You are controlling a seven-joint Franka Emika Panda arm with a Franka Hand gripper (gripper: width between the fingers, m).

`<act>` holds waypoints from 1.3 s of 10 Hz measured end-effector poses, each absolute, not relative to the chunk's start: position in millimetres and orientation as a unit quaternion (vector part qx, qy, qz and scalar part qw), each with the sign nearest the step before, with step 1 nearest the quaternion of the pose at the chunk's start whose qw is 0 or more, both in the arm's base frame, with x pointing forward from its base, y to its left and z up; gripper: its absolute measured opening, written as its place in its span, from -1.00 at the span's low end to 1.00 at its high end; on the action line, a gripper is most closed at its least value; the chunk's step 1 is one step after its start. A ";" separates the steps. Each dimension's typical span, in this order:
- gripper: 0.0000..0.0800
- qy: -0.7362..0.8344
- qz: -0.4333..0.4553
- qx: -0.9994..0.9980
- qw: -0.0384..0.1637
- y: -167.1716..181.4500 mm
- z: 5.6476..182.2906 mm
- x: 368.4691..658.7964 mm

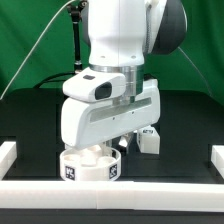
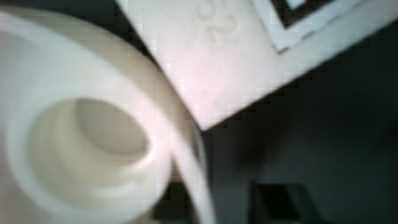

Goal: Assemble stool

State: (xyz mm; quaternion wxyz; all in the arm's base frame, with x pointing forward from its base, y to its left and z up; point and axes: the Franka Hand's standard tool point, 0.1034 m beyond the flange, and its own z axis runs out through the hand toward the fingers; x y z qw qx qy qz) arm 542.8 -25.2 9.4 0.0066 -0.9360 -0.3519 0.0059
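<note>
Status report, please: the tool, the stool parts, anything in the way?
Tool low over seat; fingers partly hidden, open or shut unclear. One leg stands apart from seat, on the exterior view's right. No obstacle visible.

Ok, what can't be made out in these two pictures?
- Exterior view: the fingertips of the gripper are partly hidden by the seat's rim, so whether it is open or shut is unclear.
- Exterior view: the back of the seat's top is covered by the gripper.
- Exterior view: the leg sits partly behind the gripper.
- Wrist view: blurred. The round white part is cut off by the edge, and the tag is cropped and unreadable.
</note>
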 end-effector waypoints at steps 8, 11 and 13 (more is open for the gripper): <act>-0.93 -0.351 0.006 -0.936 0.007 -20.6 9.5 543.4; -0.93 -0.339 -0.001 -0.941 0.011 34.4 14.4 553.1; -0.93 -0.332 0.000 -0.943 0.013 58.8 14.2 560.3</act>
